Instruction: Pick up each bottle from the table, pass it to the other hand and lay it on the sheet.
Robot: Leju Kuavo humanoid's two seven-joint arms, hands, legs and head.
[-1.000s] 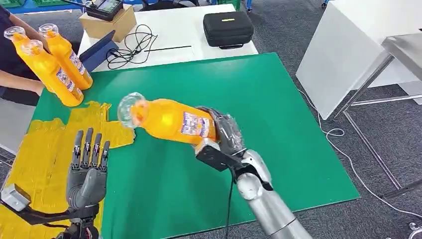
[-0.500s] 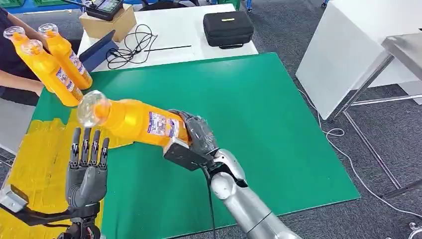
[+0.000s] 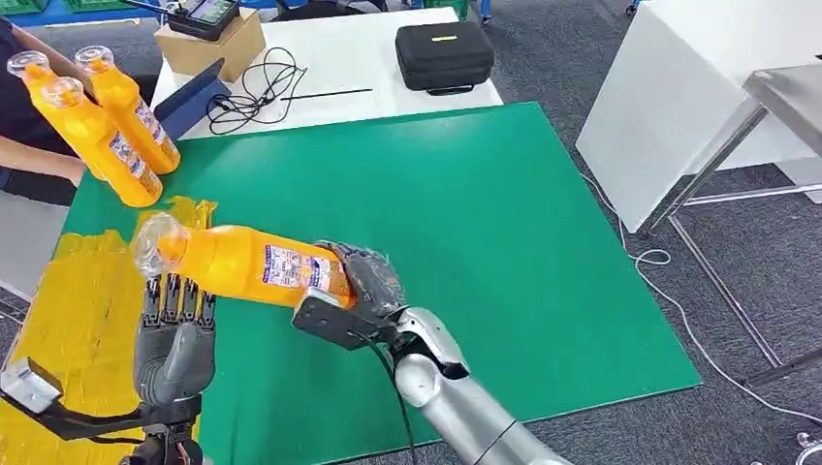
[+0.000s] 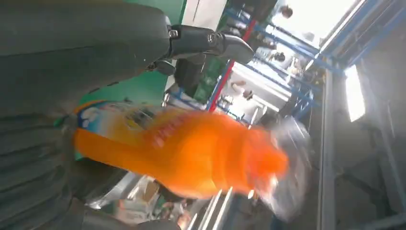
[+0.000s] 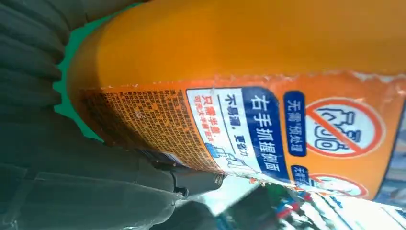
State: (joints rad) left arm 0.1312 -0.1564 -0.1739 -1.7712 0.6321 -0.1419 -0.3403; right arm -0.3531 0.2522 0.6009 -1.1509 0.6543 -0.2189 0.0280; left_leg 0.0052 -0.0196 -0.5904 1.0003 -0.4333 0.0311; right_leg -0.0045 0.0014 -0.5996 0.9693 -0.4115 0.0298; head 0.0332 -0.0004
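You were at the hand-over: your right hand (image 3: pixel 363 281) gripped the orange bottle (image 3: pixel 237 262) by its base, neck end lying across the fingers (image 3: pixel 179 295) of your left hand (image 3: pixel 174 344), which stood spread and released. Next you needed those fingers to clench around it before the right let go over the yellow sheet (image 3: pixel 82 300).

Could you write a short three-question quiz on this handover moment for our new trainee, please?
1. True or false: the right hand grips the orange bottle by its base end.
2. Over what does the bottle's clear cap hang? A) black case B) yellow sheet C) floor
3. How many other orange bottles does the person hold?

Key: 1 true; 2 B; 3 three.
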